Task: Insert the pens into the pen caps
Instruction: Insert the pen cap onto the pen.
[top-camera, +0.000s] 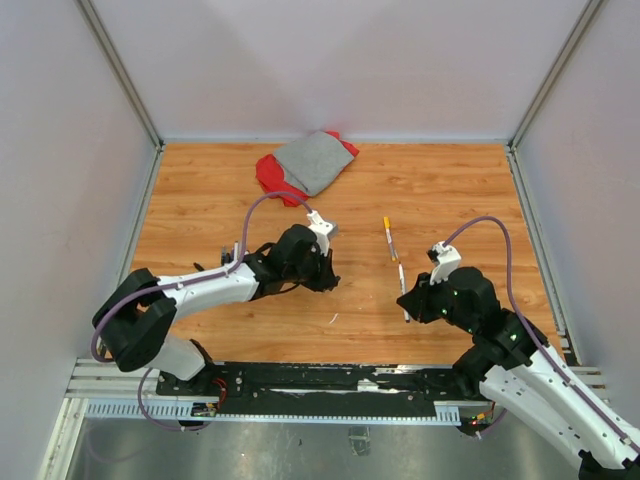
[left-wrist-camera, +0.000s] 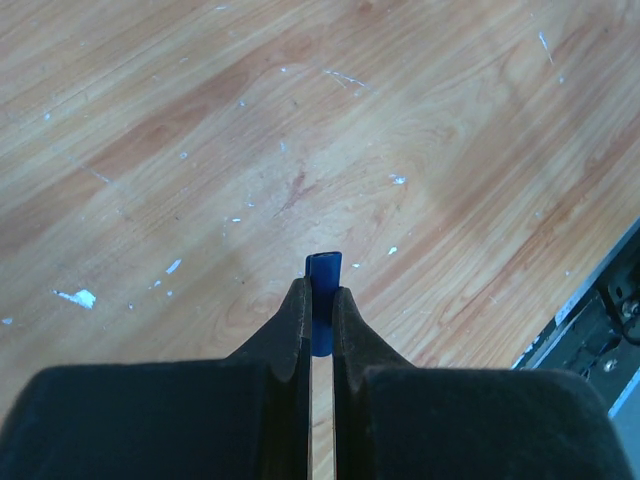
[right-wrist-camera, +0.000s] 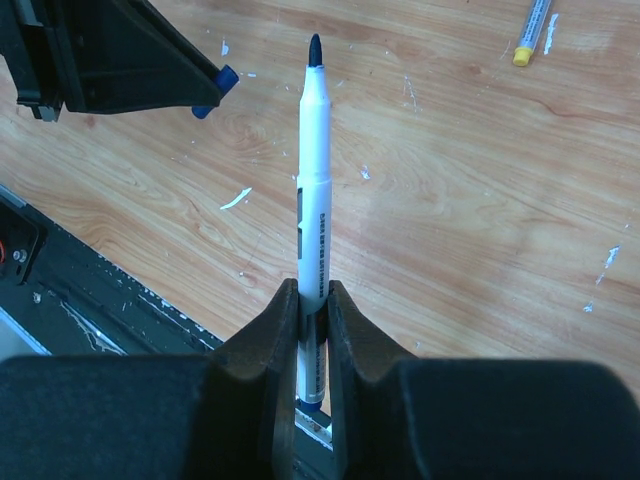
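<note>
My left fingers (left-wrist-camera: 290, 330) pinch the cap (left-wrist-camera: 323, 272); right fingers (right-wrist-camera: 268, 345) clamp the pen (right-wrist-camera: 314, 180) low on its barrel, seemingly light, stiff, slippery.

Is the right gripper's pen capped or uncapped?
Uncapped: the pen shows a bare dark tip; the blue cap is apart, in the left gripper.

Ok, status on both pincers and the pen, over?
Left pincer shut on blue cap. Right pincer shut on white pen, tip bare. Cap and tip apart, nothing between them.
</note>
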